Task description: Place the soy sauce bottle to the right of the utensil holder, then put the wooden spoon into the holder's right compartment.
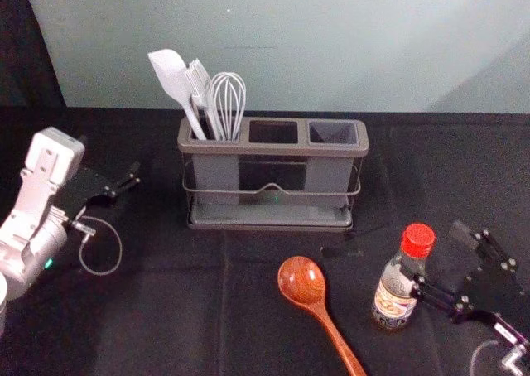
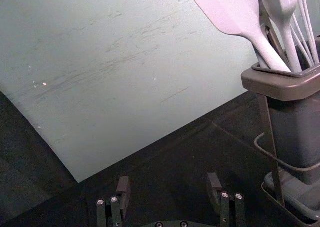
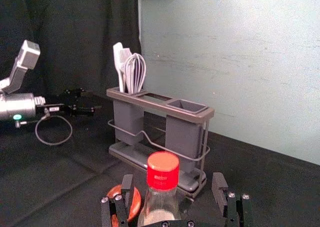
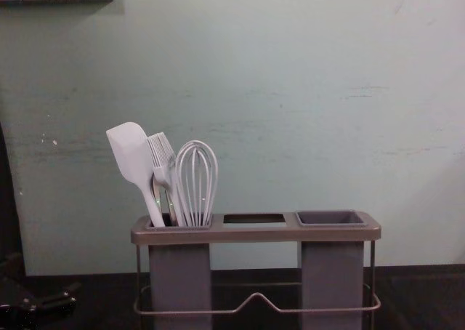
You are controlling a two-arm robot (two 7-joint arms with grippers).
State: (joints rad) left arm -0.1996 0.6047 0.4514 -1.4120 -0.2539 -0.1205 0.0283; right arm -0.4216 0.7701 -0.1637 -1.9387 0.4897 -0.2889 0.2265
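The right end effector [image 1: 431, 251], wide, seems beside the bottle [image 1: 392, 300]; the left end effector [image 1: 135, 175], wide, flanks the holder [image 1: 273, 151].

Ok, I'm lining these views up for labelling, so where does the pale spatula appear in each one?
Head view: the spatula is upper left, leaning left out of the utensil holder.
Left wrist view: large and close, next to the brush.
Right wrist view: farther off, beyond the soy sauce bottle.
Chest view: left of centre, outermost of the utensils.
Shared landmark: the utensil holder, whose left compartment holds the spatula.
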